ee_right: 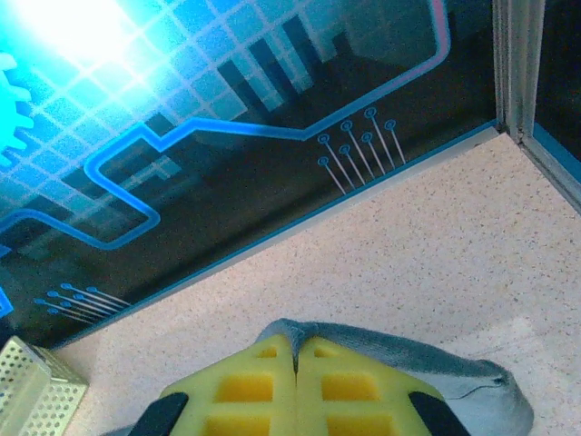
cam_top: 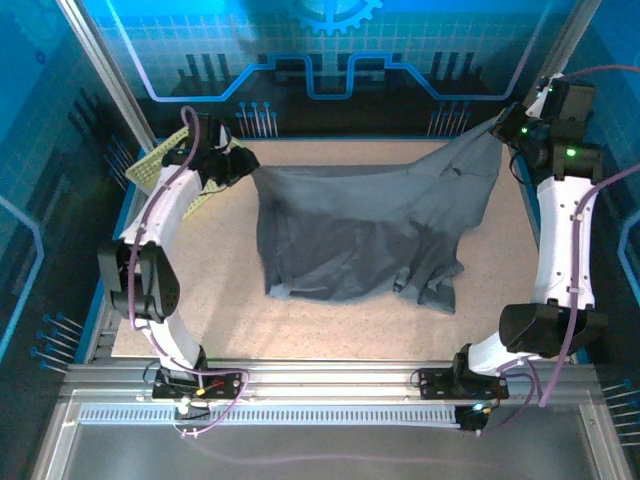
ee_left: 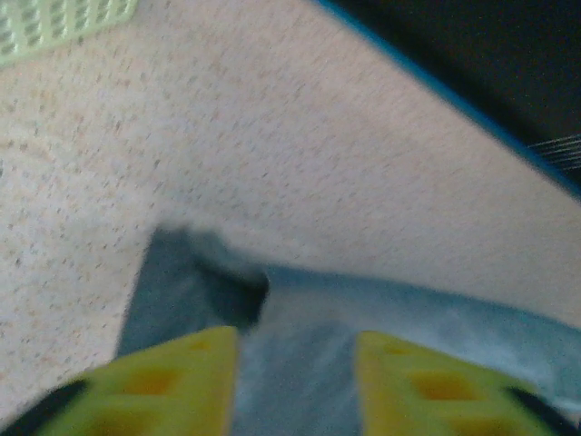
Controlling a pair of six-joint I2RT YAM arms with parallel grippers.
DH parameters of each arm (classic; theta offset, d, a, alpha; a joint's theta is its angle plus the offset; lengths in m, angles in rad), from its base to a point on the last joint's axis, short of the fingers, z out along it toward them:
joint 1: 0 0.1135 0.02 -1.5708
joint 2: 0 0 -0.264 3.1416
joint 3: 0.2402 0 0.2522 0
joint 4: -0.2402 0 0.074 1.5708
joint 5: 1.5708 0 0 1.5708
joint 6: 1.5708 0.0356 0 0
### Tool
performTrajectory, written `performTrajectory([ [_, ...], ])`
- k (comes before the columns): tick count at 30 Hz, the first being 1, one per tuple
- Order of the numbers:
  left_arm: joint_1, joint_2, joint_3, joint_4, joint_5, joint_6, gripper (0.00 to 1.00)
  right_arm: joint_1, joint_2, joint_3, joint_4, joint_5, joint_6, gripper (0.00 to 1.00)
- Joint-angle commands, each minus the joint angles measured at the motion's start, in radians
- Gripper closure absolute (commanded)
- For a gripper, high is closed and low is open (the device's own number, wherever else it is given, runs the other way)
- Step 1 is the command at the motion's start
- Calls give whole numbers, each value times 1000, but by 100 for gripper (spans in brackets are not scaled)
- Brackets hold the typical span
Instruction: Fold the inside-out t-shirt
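Your right gripper point(ee_right: 297, 345) had its yellow jaws pressed together on a fold of the inside-out t-shirt point(ee_right: 436, 365). It held that corner raised near the far right corner of the table point(cam_top: 220, 310), close to the dark back wall panel point(cam_top: 330, 70) and the aluminium frame post point(ee_right: 517, 64).

Your left gripper point(ee_left: 296, 350) had its jaws apart, with grey cloth lying in the gap between and beyond them. The blur kept you from telling whether either pad touched the fabric.

From above, the t-shirt point(cam_top: 370, 235) stretched across the far half of the table between the two grippers. Its right side was lifted in a peak, and its lower part was slumped in wrinkles on the table's middle.

The pale yellow-green lattice basket point(cam_top: 148, 165) stood at the far left edge, just beside the left gripper point(cam_top: 243, 165) and partly hidden under the left arm point(cam_top: 172, 210). It was apart from the shirt. The near strip of table in front of the shirt lay bare.
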Motion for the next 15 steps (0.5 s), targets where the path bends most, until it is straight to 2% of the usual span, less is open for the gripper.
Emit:
performTrajectory([
  [1, -35, -13, -13, -189, -115, 32, 24, 18, 14, -51, 44, 9, -26, 100],
  [5, -187, -250, -239, -154, -333, 35, 3, 26, -3, -132, 61, 13, -41, 100],
  [9, -357, -410, -469, -126, -393, -25, 1, 27, 37, -175, 22, 55, -47, 100],
  [10, -396, -425, -508, -125, -391, -39, 1, 27, 52, -180, 4, 62, -44, 95],
  [11, -433, -429, -539, -127, -394, -50, 2, 30, 68, -187, -17, 74, -36, 77],
  [13, -502, -416, -571, -138, -418, -60, 3, 48, 68, -218, -41, 123, -37, 47],
  [14, -536, -398, -577, -145, -435, -66, 4, 70, 54, -239, -50, 169, -44, 36],
  [15, -563, -380, -578, -154, -454, -71, 5, 94, 38, -258, -63, 217, -46, 29],
])
